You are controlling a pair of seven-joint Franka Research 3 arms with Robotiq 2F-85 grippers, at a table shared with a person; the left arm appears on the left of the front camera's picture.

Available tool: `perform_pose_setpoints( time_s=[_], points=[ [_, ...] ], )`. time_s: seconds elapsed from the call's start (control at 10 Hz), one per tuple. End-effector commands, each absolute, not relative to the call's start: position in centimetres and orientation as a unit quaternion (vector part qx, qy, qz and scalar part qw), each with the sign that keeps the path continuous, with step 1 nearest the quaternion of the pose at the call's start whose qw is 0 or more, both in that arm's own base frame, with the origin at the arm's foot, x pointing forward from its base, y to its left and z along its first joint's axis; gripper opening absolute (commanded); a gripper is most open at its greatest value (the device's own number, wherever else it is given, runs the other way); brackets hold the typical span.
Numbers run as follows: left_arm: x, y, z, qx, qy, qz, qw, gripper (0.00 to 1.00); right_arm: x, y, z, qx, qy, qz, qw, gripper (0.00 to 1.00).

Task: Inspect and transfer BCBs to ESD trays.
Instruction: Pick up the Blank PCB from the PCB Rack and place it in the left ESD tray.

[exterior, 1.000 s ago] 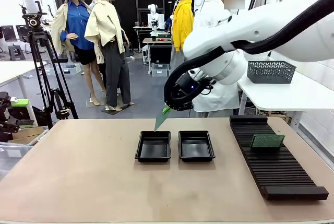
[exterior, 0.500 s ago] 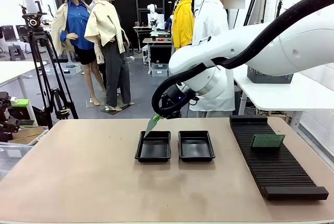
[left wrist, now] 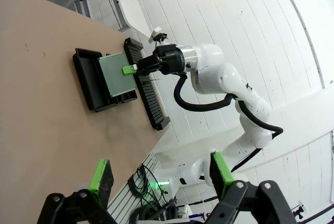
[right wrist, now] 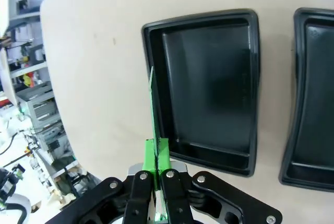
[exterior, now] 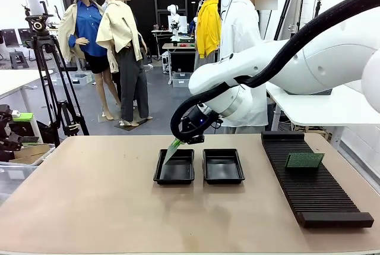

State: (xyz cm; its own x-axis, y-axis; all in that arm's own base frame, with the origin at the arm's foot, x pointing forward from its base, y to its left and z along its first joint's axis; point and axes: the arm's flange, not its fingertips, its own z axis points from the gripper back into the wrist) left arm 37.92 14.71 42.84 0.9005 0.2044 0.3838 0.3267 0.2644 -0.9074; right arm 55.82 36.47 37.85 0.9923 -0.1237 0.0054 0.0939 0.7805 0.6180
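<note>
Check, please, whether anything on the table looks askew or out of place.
Nothing looks wrong. The right gripper holds a BCB tilted over the rim of the left ESD tray, not yet laid flat; another BCB stands leaning in the black rack.

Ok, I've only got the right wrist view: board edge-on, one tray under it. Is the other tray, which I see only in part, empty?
Observer: Yes. From the front, the right-hand ESD tray is empty all the way across, like the left-hand ESD tray.
Operator: Any boards left to fetch?
Observer: One. A BCB stands in the black slotted rack on the right side of the table.
Operator: And the left gripper?
Observer: The left gripper is open and holds nothing, well away from both trays.
</note>
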Motion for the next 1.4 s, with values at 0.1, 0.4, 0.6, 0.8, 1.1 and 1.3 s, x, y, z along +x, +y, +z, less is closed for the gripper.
perform_pose_setpoints(
  time_s=[0.1,0.4,0.6,0.8,1.1,1.3],
  points=[
    [37.8,14.8,43.0,-0.607,-0.219,-0.034,0.763,0.98,57.3,38.3,36.7,0.310,-0.017,-0.064,0.949,0.00],
    [37.8,14.8,43.0,-0.607,-0.219,-0.034,0.763,0.98,57.8,38.7,35.5,0.301,-0.002,-0.064,0.952,0.00],
    [37.8,14.8,43.0,-0.607,-0.219,-0.034,0.763,0.98,57.9,38.7,35.3,0.298,0.001,-0.063,0.953,0.00],
    [37.8,14.8,43.0,-0.607,-0.219,-0.034,0.763,0.98,57.3,38.2,34.8,0.308,-0.006,-0.056,0.950,0.00],
    [37.8,14.8,43.0,-0.607,-0.219,-0.034,0.763,0.98,57.3,38.2,34.8,0.308,-0.006,-0.056,0.950,0.00],
    [37.8,14.8,43.0,-0.607,-0.219,-0.034,0.763,0.98,57.3,38.2,34.8,0.308,-0.006,-0.056,0.950,0.00]
  ],
)
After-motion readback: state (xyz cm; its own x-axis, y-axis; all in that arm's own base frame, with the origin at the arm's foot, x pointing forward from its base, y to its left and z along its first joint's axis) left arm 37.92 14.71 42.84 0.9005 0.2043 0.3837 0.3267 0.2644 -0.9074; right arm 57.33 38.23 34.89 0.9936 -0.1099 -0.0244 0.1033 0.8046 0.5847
